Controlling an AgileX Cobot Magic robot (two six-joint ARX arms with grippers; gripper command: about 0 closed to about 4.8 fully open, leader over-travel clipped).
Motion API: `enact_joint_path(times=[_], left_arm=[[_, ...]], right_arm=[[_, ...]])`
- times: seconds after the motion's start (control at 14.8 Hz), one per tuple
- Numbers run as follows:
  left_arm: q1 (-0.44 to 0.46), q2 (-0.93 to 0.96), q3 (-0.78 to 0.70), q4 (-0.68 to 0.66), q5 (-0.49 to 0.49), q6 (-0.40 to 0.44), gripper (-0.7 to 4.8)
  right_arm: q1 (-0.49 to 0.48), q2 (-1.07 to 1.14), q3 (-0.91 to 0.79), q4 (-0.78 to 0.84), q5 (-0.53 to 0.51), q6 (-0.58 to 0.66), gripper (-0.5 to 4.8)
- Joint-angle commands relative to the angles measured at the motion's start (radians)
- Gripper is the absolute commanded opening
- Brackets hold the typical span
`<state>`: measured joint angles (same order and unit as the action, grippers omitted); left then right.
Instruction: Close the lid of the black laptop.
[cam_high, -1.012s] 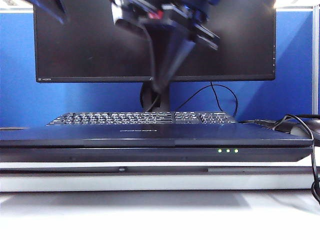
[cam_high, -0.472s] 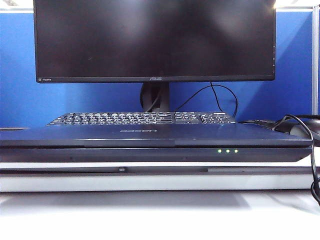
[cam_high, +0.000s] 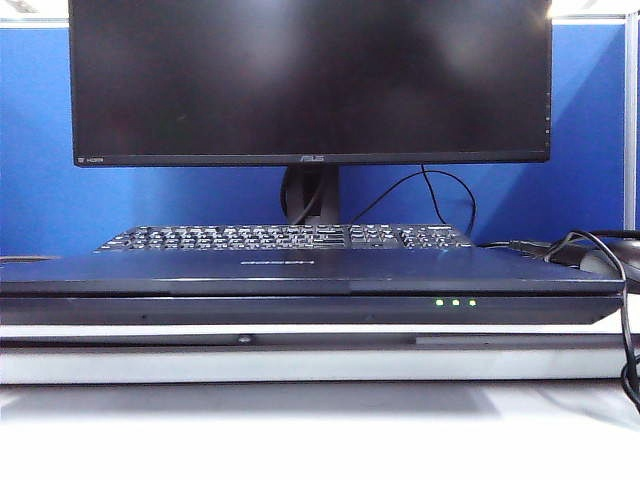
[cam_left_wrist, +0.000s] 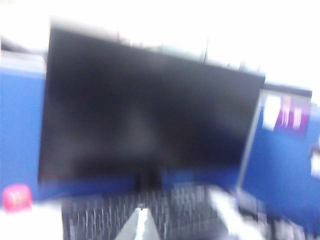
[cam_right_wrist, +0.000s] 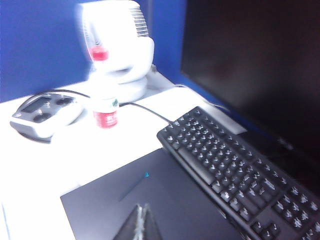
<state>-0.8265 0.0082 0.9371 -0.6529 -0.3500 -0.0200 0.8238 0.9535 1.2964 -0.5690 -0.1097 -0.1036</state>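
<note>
Lid lies flat on the black laptop, task apparently done; arm has left exterior view. Left tool and right tool pinched shut, empty.

White tabletop carries the closed black laptop, lid flat down. Behind it a black keyboard, then the ASUS monitor on its stand. Far side: white power strip, small red-labelled bottle, white fan. Left gripper and right gripper raised off the tabletop.
</note>
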Motion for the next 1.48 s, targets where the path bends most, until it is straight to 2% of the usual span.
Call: enact_joint_path(times=[0.07, 0.27, 0.47, 0.61, 1.01, 1.15, 1.48], left_arm=[[0.001, -0.004, -0.021, -0.043, 0.066, -0.014, -0.05], [0.001, -0.004, -0.037, -0.064, 0.101, -0.011, -0.05], [0.001, -0.004, -0.088, -0.073, 0.201, -0.047, -0.05], [0.001, -0.004, -0.144, -0.047, 0.258, -0.066, -0.05], [0.001, -0.004, -0.243, -0.040, 0.321, -0.069, -0.05], [0.001, -0.004, -0.244, -0.040, 0.321, -0.066, -0.05], [0.001, -0.004, -0.276, -0.046, 0.375, -0.067, -0.05]], right_arm=[[0.024, -0.124, -0.168, 0.207, -0.004, 0.029, -0.05], [0.037, -0.263, -0.346, 0.368, 0.000, 0.061, -0.05], [0.035, -0.436, -0.522, 0.478, 0.005, 0.121, -0.05], [0.035, -0.524, -0.575, 0.483, 0.024, 0.141, -0.05], [0.035, -0.679, -0.718, 0.461, 0.057, 0.167, -0.05], [0.035, -0.737, -0.792, 0.460, 0.087, 0.210, -0.05], [0.034, -0.951, -1.022, 0.460, 0.077, 0.357, -0.05]])
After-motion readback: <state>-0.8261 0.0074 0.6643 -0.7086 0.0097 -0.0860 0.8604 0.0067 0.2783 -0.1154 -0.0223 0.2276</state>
